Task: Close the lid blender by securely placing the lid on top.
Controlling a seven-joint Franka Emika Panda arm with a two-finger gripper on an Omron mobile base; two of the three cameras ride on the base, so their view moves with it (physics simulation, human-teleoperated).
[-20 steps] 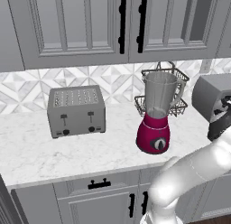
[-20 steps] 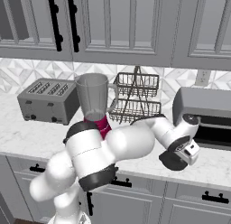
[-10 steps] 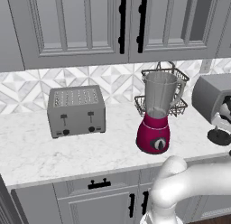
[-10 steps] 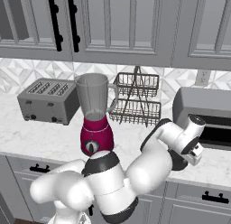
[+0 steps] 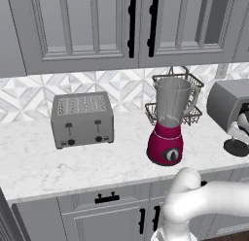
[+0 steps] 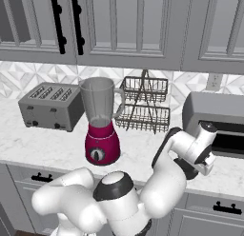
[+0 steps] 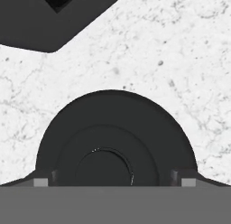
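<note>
1. Grey cabinets (image 5: 97, 31) and a patterned backsplash (image 5: 29, 96) back a white marble tabletop (image 5: 48, 162).
2. Black and round, the lid (image 7: 115, 139) lies flat on the tabletop at the far right, just in front of a grey microwave (image 6: 217, 121); in the left base view it shows at the right edge (image 5: 237, 147).
3. Right above the lid hangs the hand (image 7: 115, 182), pointing down at it. Its fingers (image 7: 41, 181) stand wide apart, one at each side of the lid, and whether they touch it cannot be told.
4. To the left of the lid, well apart from it, stands the blender (image 5: 169, 123) near the tabletop's front edge: a magenta base with a black dial, and a clear jar with an open top and a side handle.
5. Just behind the blender, against the wall, sits a wire rack (image 6: 143, 106).
6. Further left is a grey toaster (image 5: 82, 119) with two levers on its front.
7. Below the tabletop run grey drawers with black handles (image 5: 107, 198).
</note>
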